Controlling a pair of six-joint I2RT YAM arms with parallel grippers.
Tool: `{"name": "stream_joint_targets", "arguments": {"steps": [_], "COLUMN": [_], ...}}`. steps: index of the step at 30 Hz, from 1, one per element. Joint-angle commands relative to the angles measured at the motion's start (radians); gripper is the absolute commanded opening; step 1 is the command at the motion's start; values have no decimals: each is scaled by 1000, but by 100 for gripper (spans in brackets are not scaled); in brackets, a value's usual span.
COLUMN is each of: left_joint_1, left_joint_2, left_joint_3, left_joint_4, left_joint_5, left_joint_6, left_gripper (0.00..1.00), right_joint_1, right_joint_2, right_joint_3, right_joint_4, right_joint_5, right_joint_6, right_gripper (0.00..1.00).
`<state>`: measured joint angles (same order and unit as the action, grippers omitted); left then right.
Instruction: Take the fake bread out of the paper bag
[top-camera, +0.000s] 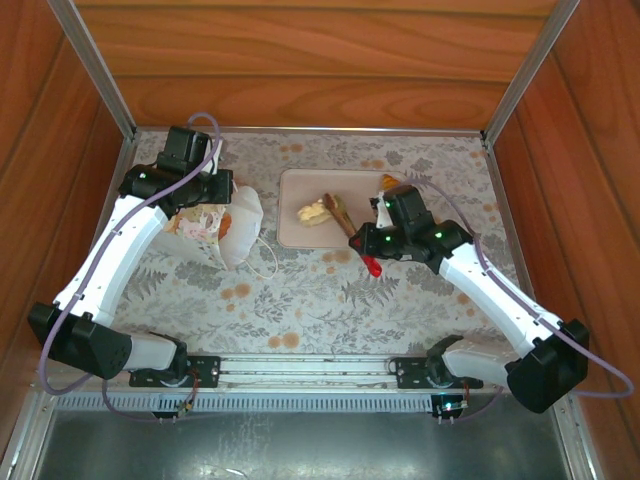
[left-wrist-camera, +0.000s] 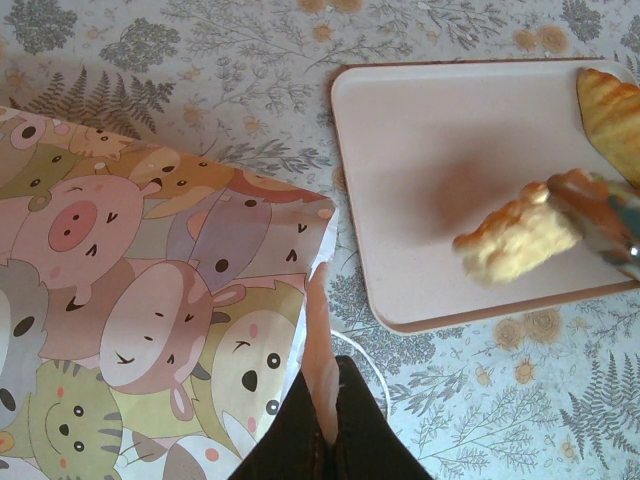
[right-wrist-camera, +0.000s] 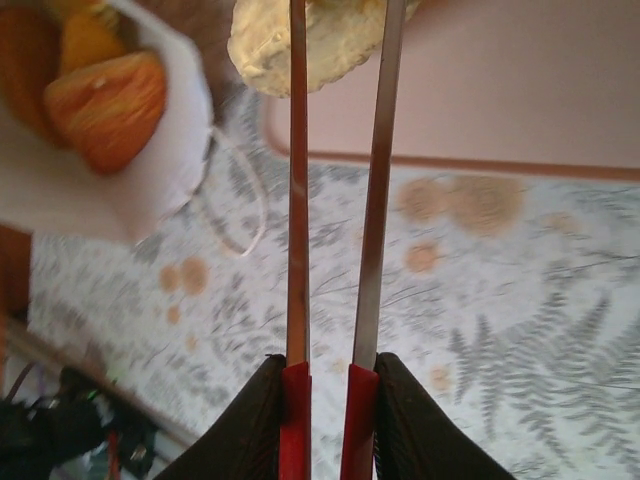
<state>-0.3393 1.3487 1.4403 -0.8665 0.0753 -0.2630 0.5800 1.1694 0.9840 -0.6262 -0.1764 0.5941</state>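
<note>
My left claw (left-wrist-camera: 335, 425) is shut tight on the white edge of the paper bag (left-wrist-camera: 150, 300). The bag lies on its side on the table (top-camera: 300, 300). It has pigs, cows and other funny animals drawn on it. Its mouth faces the tray (left-wrist-camera: 430, 150), which sits just beside it.

My right claw (right-wrist-camera: 330, 375) is closed on a pair of tongs (right-wrist-camera: 298, 200). The tongs are long and thin and stick out in front of me. Their tips pinch a pale bread piece (right-wrist-camera: 270, 45). It is over the tray, close to the side nearest my arms. I cannot tell if it touches the tray or hangs just above it.

A striped loaf (left-wrist-camera: 610, 110) lies at the far corner of the tray, right by my right arm. Seen from above, that arm covers part of the tray's right side.

There is more fake bread in the bag. I can see orange-brown pieces (right-wrist-camera: 100, 95) in its white mouth.

The bag's cord handle (right-wrist-camera: 235, 200) lies in a loop on the table. It sits between the bag's mouth and the tray.

The table has a cloth with leaves and flowers on it. Wooden walls (top-camera: 300, 60) stand close around the table at the back and on both sides.
</note>
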Motion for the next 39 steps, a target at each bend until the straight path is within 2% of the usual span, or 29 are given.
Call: {"name": "stream_joint_targets", "arguments": {"steps": [1, 7, 11, 18, 24, 29, 39], "left_joint_1": [9, 9, 9, 10, 9, 9, 9], "left_joint_2": [-14, -16, -17, -14, -13, -21, -34], "left_joint_3": [4, -1, 1, -1, -5, -15, -30], "left_joint_4": [18, 20, 21, 21, 24, 28, 35], "left_joint_5": [-3, -4, -8, -5, 3, 6, 2], "left_joint_6": [-10, -10, -9, -8, -10, -10, -10], "left_gripper": [0, 0, 0, 0, 0, 0, 0], "right_joint_1": [-19, -20, -20, -20, -20, -20, -20], "right_joint_2": [-20, -19, -47, -130, -134, -145, -155], "right_joint_3": [-44, -148, -187, -218, -177, -155, -98], "right_joint_4": [96, 231, 203, 50, -110, -181, -339], "right_joint_5": [77, 94, 65, 25, 39, 26, 9], "right_joint_6": [32, 32, 12, -33, -56, -91, -138], "right_gripper": [25, 27, 30, 39, 39, 32, 37]}}
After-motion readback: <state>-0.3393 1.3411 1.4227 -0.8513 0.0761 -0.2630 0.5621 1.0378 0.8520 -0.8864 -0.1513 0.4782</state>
